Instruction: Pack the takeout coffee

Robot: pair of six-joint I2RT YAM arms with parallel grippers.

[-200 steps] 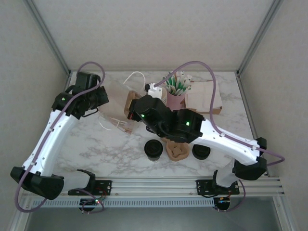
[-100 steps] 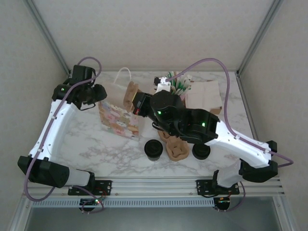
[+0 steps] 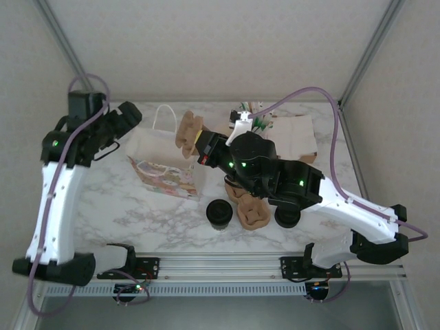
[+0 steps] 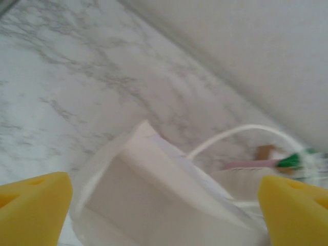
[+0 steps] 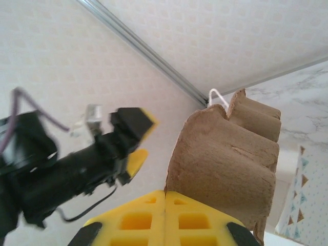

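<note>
two grippers are at work over the marble table [image 3: 137, 206]. the left gripper [image 3: 126, 125] stands wide open and holds nothing; in its wrist view the left gripper [image 4: 164, 215] has one yellow fingertip on each side of the open mouth of a white paper bag [image 4: 154, 189], touching neither wall, and the bag's white cord handle [image 4: 241, 130] loops up behind. from above, the bag [image 3: 161, 165] stands toward the back left of the table, its patterned side facing the near edge. the right gripper [image 3: 196, 140] is pressed fully shut on the edge of a brown cardboard cup carrier [image 3: 187, 129], lifted clear of the table just beside the bag's right end; in the right wrist view the yellow fingers [image 5: 148, 218] meet with no gap on the carrier's lower rim [image 5: 225, 154]. the takeout coffee [image 3: 218, 214], with its black lid, stands upright on the table near the front edge, well apart from both grippers, just left of a second brown carrier [image 3: 251, 214]. a squat black stack of lids [image 3: 287, 217] sits on that carrier's other side.
</note>
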